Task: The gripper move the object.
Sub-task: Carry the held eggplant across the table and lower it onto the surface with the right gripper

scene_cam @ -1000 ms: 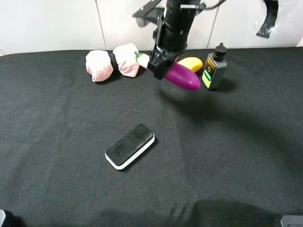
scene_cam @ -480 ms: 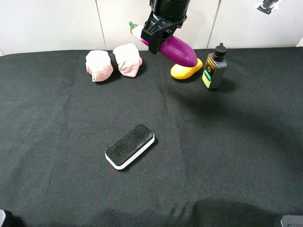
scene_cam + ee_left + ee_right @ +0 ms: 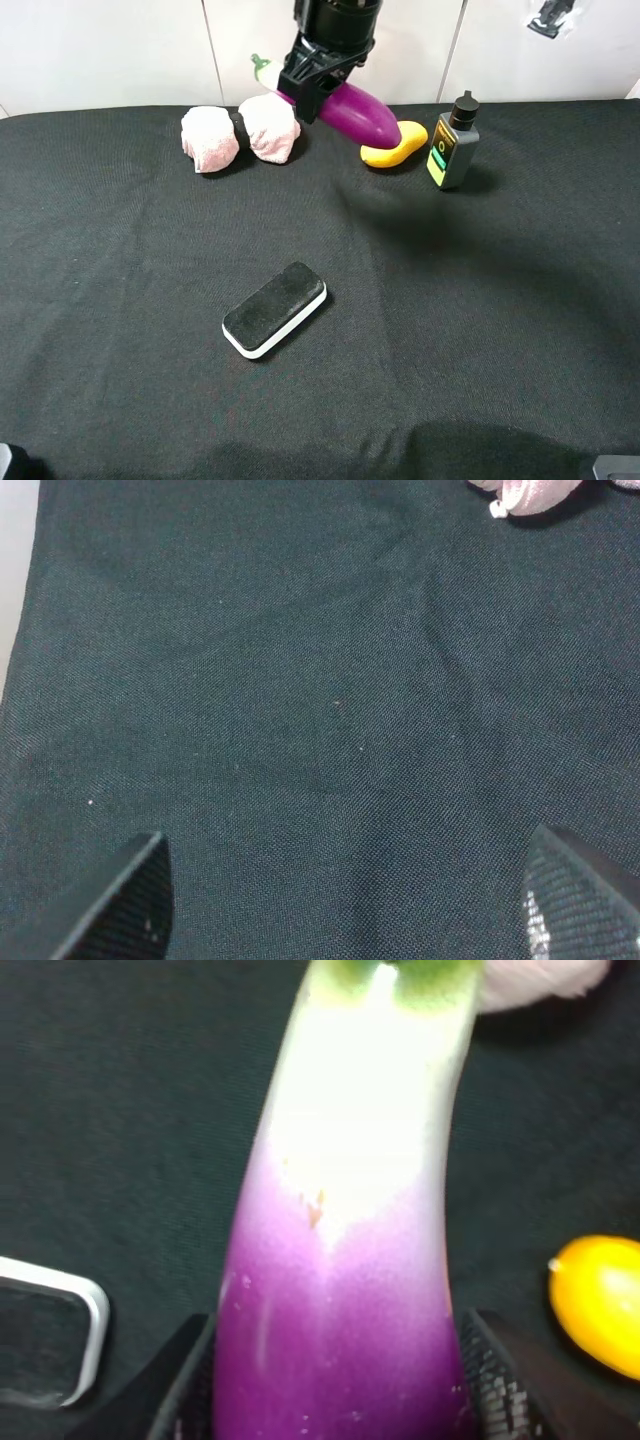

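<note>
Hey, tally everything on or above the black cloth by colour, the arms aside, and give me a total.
Purple: 1, the eggplant
Yellow: 1, the mango
Pink: 1, the cloth bundle tied with a black band
Grey: 1, the bottle
Black and white: 1, the eraser
Total: 5

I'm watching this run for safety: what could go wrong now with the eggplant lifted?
1. The glossy eggplant juts out both sides of the right end effector; it may twist or slip and drop.
2. Its tip hangs near the mango and upright bottle; lowering there might knock them.
</note>
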Motion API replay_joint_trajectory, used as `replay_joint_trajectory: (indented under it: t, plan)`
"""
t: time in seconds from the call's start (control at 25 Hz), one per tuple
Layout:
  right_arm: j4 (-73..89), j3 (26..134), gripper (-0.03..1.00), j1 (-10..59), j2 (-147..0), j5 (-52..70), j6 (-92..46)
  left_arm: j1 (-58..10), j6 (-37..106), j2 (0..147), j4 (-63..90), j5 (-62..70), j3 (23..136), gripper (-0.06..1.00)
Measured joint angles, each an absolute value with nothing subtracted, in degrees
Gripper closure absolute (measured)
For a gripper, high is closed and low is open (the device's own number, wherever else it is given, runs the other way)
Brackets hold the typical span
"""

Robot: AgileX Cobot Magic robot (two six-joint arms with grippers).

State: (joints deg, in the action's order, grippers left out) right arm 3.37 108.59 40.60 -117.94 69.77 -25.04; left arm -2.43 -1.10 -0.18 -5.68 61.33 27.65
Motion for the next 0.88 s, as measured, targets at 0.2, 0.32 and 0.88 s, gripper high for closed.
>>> replay_joint_trajectory:
  t: [0.2, 0.32, 0.88]
  plan:
    - [3.4, 108.6, 0.59, 44.0, -117.9, 69.8, -24.5, -2.4, -1.1, -0.2, -5.7, 61.3, 27.6, 0.24]
    - [3.4, 108.6, 0.59, 46.0, -117.9, 69.8, -23.7, -2.4, -1.1, -0.2, -5.7, 61.3, 27.6, 0.24]
    - [4.0, 108.6, 0.59, 54.4, -117.9, 68.1, -18.9, -2.4, -1.1, -0.2, -5.7, 61.3, 27.6, 0.24]
